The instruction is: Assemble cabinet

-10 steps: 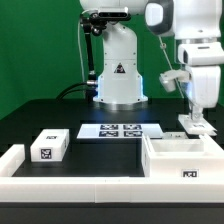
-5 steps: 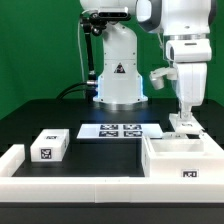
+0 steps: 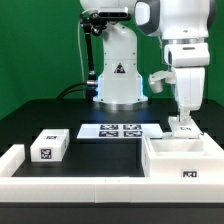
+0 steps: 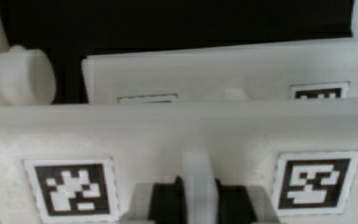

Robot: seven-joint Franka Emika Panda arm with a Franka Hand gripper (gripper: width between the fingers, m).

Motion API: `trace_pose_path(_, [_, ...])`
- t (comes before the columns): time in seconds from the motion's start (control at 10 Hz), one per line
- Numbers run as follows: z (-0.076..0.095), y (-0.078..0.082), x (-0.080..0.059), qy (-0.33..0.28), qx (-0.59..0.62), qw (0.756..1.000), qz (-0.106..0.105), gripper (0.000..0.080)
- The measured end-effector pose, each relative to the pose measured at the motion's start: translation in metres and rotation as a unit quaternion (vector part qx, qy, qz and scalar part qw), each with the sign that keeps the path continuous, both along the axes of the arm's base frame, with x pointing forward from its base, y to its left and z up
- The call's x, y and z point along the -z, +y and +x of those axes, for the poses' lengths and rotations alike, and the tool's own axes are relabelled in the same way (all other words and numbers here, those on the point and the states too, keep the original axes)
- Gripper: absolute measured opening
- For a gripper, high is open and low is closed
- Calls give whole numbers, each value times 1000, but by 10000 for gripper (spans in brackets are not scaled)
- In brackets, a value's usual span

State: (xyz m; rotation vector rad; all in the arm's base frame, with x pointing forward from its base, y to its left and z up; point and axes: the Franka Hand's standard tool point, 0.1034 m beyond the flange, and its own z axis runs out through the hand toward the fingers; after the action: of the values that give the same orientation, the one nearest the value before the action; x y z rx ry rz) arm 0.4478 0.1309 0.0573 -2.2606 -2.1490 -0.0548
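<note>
The big white cabinet box sits at the front of the exterior view's right, a tag on its front wall. My gripper hangs straight down at the box's back edge. In the wrist view the gripper has its dark fingers closed against a thin upright ridge of a white tagged cabinet piece, a square tag on each side. Beyond it lies another white tagged surface. A small white drawer block with a tag lies at the exterior view's left, far from the gripper.
The marker board lies flat mid-table behind the parts. A long white rail runs along the front and turns up the left side. The arm's white base stands at the back. A round white knob-like part shows in the wrist view.
My gripper has moved toward the exterior view's left along the box's back edge, and the wrist has turned. The box and the drawer block have not moved.
</note>
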Motion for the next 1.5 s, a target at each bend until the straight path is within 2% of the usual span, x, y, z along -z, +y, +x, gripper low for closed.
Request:
trace_pose_path(0.2, [5,0,-2,-3,1,1000,0,62])
trace_pose_path(0.7, [4,-1,-2,-1,1,1000,0,62])
trace_pose_path(0.9, [11,-6,-7,-4,6,1000,-2,62])
trace_pose_path(1.2, [12,-10,-7,5,9,1000,-7,62])
trace_pose_path(1.5, [15,-7,-5,6,14,1000,-6,62])
